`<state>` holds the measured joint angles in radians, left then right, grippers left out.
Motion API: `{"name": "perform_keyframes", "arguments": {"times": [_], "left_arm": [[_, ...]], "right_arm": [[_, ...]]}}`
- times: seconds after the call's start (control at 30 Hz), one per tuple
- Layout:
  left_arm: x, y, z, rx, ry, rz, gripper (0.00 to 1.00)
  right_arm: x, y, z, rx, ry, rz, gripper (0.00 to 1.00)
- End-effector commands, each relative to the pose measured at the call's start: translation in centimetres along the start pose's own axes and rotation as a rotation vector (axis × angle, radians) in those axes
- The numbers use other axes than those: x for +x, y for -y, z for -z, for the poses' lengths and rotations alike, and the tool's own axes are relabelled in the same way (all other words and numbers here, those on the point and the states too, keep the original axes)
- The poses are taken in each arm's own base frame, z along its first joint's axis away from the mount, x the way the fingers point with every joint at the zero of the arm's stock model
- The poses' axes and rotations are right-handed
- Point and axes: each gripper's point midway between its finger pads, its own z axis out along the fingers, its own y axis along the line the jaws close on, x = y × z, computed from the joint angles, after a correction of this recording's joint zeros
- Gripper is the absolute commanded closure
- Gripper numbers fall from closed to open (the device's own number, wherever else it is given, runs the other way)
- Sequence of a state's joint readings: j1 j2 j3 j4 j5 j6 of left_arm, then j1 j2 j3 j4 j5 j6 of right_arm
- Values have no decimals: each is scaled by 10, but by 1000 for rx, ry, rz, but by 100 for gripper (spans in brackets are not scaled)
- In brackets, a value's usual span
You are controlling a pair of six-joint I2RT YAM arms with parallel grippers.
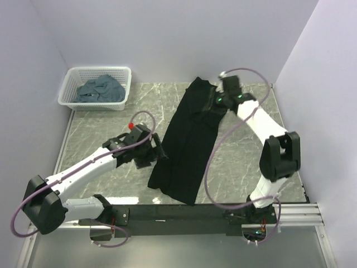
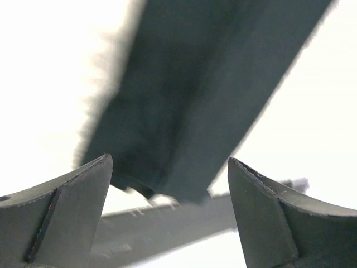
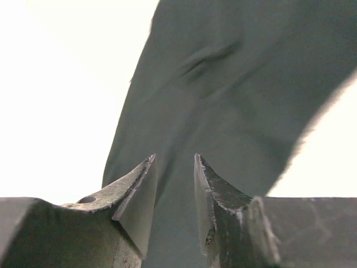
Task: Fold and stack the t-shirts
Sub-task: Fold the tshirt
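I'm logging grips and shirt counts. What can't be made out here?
Right gripper: whether it pinches the black t-shirt; right wrist view, cloth fills the gap.
Blue-grey shirts in the basket: how many; top view, bunched, too small.
Both wrist views: background washed out white.

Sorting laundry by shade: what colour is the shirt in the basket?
Slate blue-grey shirt, clearest in the top view, inside the white basket.

Pale lilac walls [image 1: 167,33]; grey marble tabletop [image 1: 100,120]; bright light.
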<state>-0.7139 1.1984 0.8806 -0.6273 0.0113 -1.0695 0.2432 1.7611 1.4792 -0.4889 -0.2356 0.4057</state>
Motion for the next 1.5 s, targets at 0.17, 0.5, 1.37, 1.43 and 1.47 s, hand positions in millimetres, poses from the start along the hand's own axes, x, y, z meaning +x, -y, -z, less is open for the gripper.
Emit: {"name": "perform_keyframes", "arguments": {"times": [0.17, 0.5, 1.37, 1.43, 1.47], "left_arm": [[-100, -80, 13, -273, 277, -38, 11], [-179, -125, 29, -444, 485, -46, 10], [-174, -136, 19, -405, 439, -37, 9], [-174, -135, 20, -398, 442, -38, 9], [-173, -135, 19, -397, 439, -38, 9]], "right_arm": [[152, -90, -17, -98, -260, 314, 62], [267, -131, -40, -61, -488, 629, 53], [171, -118, 27, -6, -341, 615, 47], [119, -87, 5, 59, -226, 413, 44], [103, -74, 0, 80, -195, 346, 44]]}}
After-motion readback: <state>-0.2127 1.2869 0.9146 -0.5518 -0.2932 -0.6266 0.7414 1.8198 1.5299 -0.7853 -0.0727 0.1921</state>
